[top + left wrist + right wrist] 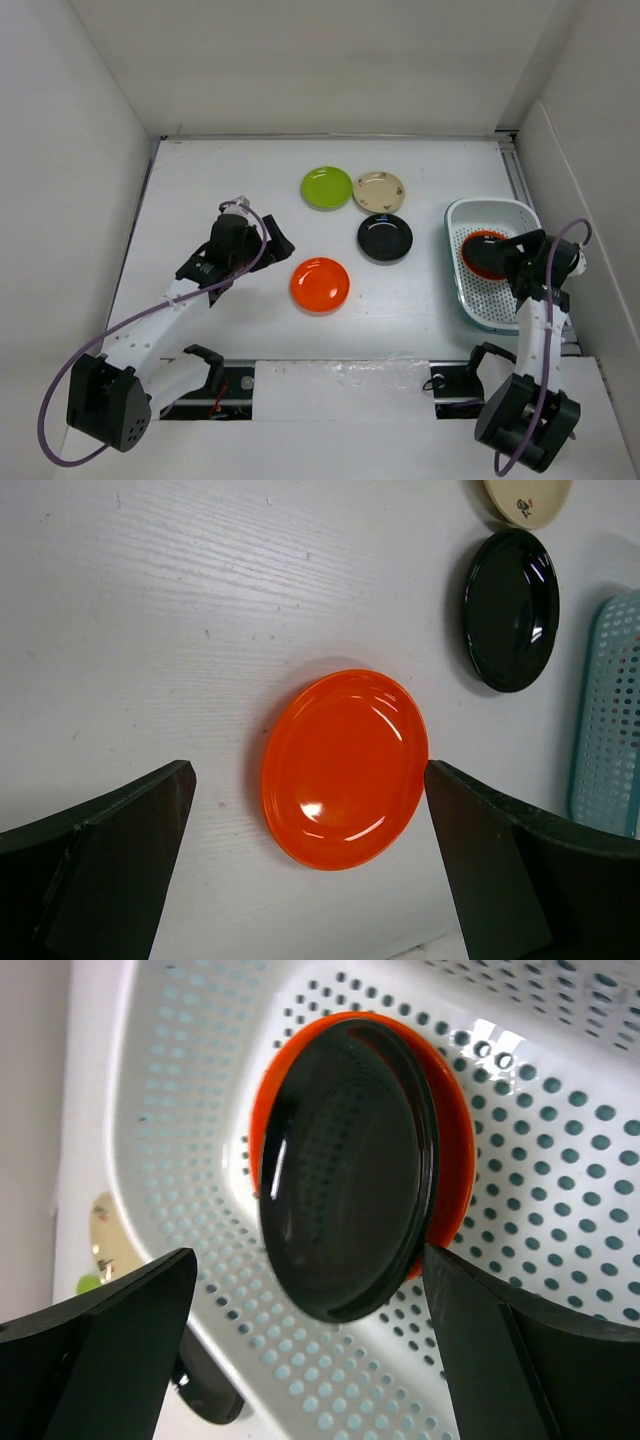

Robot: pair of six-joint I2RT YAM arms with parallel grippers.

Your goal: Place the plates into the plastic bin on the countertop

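Observation:
An orange plate (320, 284) (345, 768) lies on the white countertop (220, 180). My left gripper (275, 245) (310, 850) hangs open well above the countertop, to the left of the plate, touching nothing. In the plastic bin (490, 300) (200, 1110) at the right, a black plate (345, 1170) rests tilted over a second orange plate (480, 241) (455, 1160). My right gripper (512, 256) (310, 1330) stands open over them, its fingers apart from the black plate. Another black plate (385, 237) (510, 610), a lime green plate (327, 187) and a beige plate (379, 191) (528, 498) lie on the countertop.
White walls close the countertop on the left, back and right. The bin sits against the right wall, its near half holding no plates. The loose plates cluster in the middle between the arms.

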